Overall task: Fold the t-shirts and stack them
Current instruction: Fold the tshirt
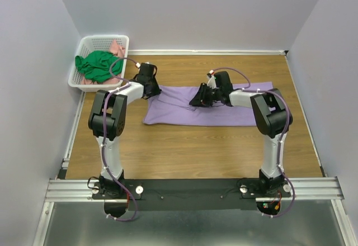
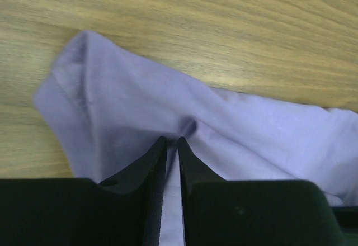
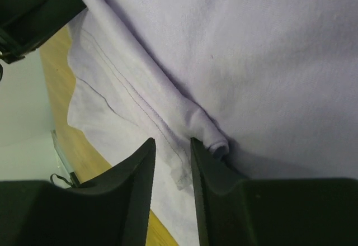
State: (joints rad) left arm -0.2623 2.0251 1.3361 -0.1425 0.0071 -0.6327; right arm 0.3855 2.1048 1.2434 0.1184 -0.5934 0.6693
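A lavender t-shirt [image 1: 224, 112] lies spread across the middle of the wooden table. My left gripper [image 1: 152, 92] is at its far left corner, shut on a pinch of the lavender fabric [image 2: 140, 112], which rises in a ridge between the tips [image 2: 172, 140]. My right gripper [image 1: 197, 102] is low over the middle of the shirt. Its jaws [image 3: 171, 141] stand a little apart astride the stitched hem [image 3: 128, 95], with a rolled fold [image 3: 212, 137] against the right finger. The cloth between them looks flat, not pinched.
A white basket [image 1: 84, 47] stands at the far left corner, holding a crumpled green shirt [image 1: 98, 64] and a pink one [image 1: 116, 48]. Bare wood lies in front of the lavender shirt. Walls close in the table on the left, the back and the right.
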